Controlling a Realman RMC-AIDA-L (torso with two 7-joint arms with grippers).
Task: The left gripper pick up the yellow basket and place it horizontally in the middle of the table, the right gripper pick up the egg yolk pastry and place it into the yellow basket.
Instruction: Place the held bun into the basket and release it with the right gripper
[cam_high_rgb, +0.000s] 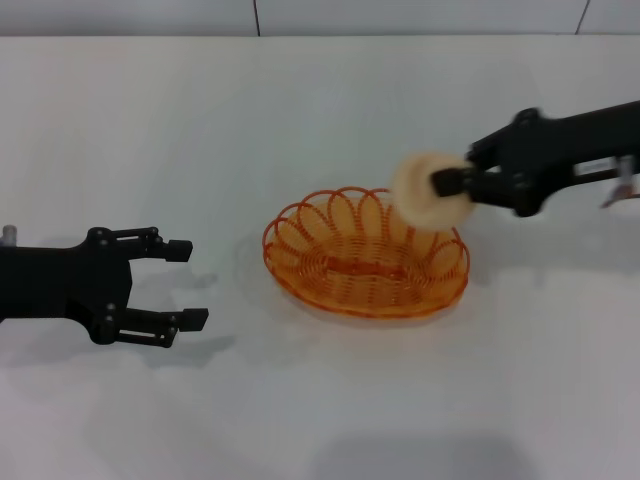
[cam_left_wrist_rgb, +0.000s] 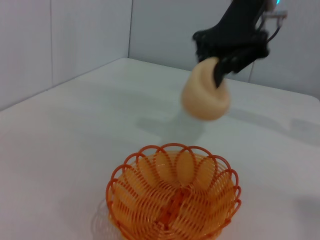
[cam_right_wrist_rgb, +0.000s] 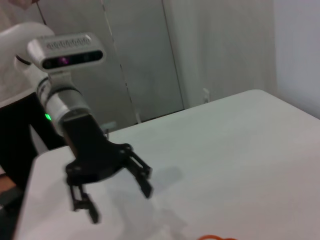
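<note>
Egg yolk pastry (cam_high_rgb: 432, 190), pale and round, sits pinched between the fingers of the right gripper (cam_high_rgb: 450, 184) in the upper right of the head view, held in the air above the far right rim of the yellow basket (cam_high_rgb: 366, 253). The gripper's black fingers press into the pastry from the right side, its arm running off the right edge of the frame. The basket rests on the white desk (cam_high_rgb: 320, 400) in the middle of the frame, its long side lying across the view, with nothing inside it.

At the left of the head view the left gripper (cam_high_rgb: 184, 285) lies low over the desk, fingers spread wide with nothing between them, pointing toward the basket but well apart from it.

From the left wrist view the basket (cam_left_wrist_rgb: 174, 196) fills the lower middle of the frame and the pastry (cam_left_wrist_rgb: 205, 92) hangs clearly above it, off the desk, clamped by the right gripper (cam_left_wrist_rgb: 220, 75) in the upper right; the height gap is plainer here than from the head. In the right wrist view only a sliver of orange basket rim (cam_right_wrist_rgb: 216, 237) shows at the bottom edge, while the left gripper (cam_right_wrist_rgb: 117, 197) appears in the lower left, spread and empty, below its grey wrist segment with a green light.
</note>
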